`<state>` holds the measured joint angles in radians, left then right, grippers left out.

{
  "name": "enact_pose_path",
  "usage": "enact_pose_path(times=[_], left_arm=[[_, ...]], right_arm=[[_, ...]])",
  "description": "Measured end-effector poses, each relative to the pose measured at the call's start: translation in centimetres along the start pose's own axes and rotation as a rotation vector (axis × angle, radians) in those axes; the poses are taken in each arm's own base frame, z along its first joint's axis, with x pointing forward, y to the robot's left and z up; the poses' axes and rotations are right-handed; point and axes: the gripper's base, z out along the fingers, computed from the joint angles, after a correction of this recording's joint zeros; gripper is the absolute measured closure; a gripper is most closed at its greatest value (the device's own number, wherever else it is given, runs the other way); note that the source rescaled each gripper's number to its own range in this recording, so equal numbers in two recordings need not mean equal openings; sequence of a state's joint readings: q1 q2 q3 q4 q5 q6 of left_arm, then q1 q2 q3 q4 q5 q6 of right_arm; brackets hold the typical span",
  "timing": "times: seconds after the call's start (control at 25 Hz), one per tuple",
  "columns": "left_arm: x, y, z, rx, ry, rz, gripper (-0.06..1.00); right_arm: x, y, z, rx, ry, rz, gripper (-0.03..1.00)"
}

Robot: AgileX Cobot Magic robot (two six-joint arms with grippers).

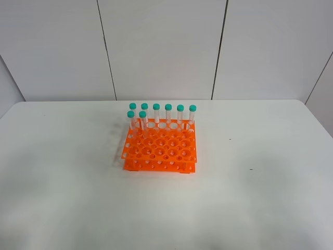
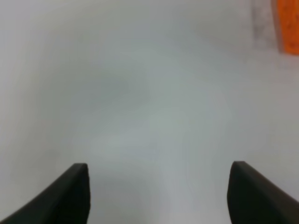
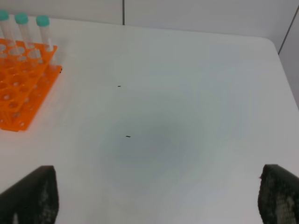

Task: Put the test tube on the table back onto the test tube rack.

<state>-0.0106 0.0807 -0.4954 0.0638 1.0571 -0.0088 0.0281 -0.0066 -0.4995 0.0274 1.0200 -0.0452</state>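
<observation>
Your left gripper [image 2: 159,196] has its jaws spread wide with nothing between them; its wrist view is blurred and shows bare white table [image 2: 140,93], with a sliver of the orange test tube rack [image 2: 287,25] at the frame's edge. In the high view neither arm appears.

At the table's [image 1: 62,172] centre you have the test tube rack [image 1: 160,151], standing square on its two tiers. Eight teal-capped tubes stand upright in it: six along the far row, at 12 o'clock on the rack, and two more just in front of them toward 10 o'clock, the leftmost being this tube [image 1: 131,122]. No tube lies loose on the tabletop in any view, so you cannot tell which of the eight is the task's test tube.

Your right gripper [image 3: 159,200] is likewise wide apart and empty, over open table [image 3: 187,93], with the rack's [image 3: 23,88] corner and three capped tubes [image 3: 44,35] well away from it.
</observation>
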Motion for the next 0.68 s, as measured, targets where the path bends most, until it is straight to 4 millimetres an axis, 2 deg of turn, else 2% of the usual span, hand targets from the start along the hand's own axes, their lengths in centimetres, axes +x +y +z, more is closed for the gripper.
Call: enact_pose_path(times=[0.2,0.68], left_arm=[[0.80,0.02,-0.87,0.000,-0.081,-0.004,0.02],[0.81,0.02,-0.89,0.000,-0.083,-0.011,0.02]], right_arm=[[0.00,0.00,0.00,0.000,0.000,0.000,0.03],[0.00,0.00,0.00,0.000,0.000,0.000,0.03]])
